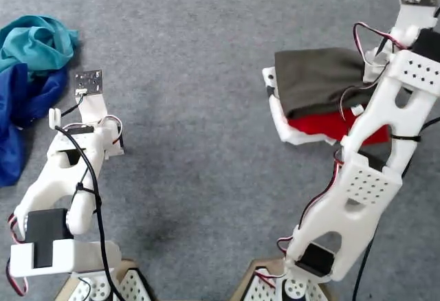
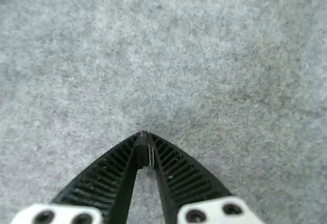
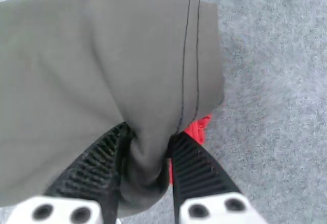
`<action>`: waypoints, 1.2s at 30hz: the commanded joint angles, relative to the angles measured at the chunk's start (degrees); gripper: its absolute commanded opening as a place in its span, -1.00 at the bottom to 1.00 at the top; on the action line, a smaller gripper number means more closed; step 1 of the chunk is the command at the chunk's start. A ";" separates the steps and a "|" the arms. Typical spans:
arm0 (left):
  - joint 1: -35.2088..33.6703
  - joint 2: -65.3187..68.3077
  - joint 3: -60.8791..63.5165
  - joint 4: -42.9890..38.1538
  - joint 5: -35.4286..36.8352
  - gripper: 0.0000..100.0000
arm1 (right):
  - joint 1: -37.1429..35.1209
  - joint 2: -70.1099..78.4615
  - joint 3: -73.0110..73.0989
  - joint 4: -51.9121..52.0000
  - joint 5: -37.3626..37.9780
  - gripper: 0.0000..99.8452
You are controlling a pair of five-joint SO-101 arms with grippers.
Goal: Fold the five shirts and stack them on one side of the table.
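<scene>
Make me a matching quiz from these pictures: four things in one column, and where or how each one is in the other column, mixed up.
Things:
1. olive-grey shirt
2. red shirt
3. teal shirt
4. left gripper

States:
A. shut, over bare table
B. bunched up beside the blue shirt
C. pinched by the right gripper
D. lying directly under the olive-grey shirt

Pairs: 1-C, 2-D, 3-B, 4-A.
</scene>
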 commanded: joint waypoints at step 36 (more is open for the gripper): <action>-0.22 -0.26 -2.68 0.26 -0.35 -0.94 | -2.90 18.51 -0.22 -3.69 -14.59 -0.97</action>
